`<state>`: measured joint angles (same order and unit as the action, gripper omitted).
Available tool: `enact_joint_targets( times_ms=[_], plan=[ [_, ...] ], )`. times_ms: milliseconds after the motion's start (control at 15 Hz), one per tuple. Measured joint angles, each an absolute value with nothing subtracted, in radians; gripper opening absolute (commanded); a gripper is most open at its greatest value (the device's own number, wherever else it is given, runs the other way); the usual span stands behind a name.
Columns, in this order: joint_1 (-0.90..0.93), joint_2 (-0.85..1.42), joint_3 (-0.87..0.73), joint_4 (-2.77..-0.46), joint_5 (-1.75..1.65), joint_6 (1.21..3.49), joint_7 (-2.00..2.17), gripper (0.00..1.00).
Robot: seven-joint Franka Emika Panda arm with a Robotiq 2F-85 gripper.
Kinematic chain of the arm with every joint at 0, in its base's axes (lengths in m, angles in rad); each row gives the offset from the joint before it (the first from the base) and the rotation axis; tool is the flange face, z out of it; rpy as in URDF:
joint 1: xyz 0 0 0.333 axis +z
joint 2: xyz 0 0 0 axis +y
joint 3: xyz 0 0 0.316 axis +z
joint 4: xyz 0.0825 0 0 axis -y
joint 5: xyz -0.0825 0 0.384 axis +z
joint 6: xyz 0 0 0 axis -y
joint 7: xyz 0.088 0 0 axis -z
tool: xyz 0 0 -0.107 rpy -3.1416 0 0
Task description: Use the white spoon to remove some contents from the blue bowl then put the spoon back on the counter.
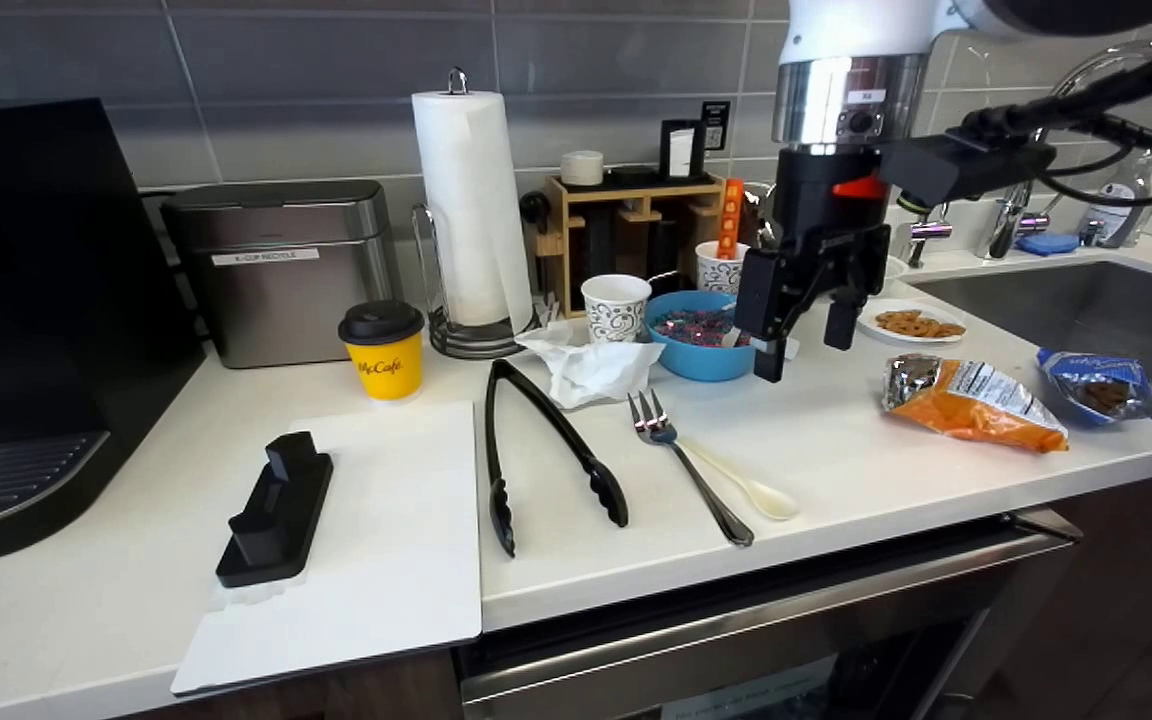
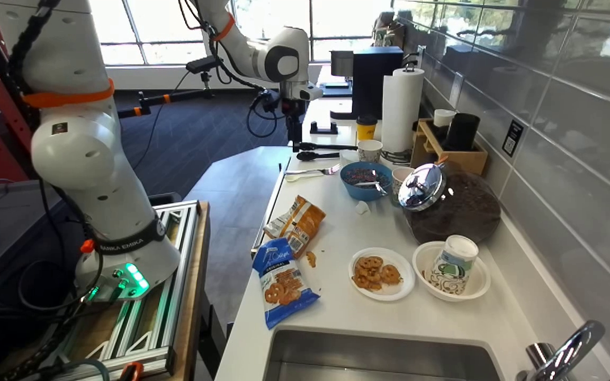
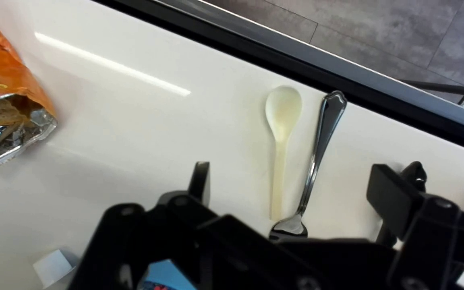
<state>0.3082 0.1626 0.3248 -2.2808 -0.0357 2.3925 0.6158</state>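
The slim off-white spoon lies on the white counter beside the dark fork, its bowl end toward the front edge; it also shows in the wrist view. The blue bowl stands farther back, with dark pink and blue contents and a white utensil resting in it. Only a bit of the bowl shows in the wrist view. My gripper is open and empty above the counter. In the wrist view the spoon's handle and the fork appear between the spread fingers.
Black tongs lie beside the fork. A white patterned cup and crumpled napkin stand near the bowl. An orange snack bag, a blue bag, a pretzel plate and the sink are on the other side.
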Motion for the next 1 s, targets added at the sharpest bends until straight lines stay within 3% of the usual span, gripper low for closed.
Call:
enact_joint_targets(
  times_ms=[1000],
  plan=[
    [0.431, 0.458, 0.168, -2.127, -0.088, 2.499, 0.620, 1.00]
  ],
)
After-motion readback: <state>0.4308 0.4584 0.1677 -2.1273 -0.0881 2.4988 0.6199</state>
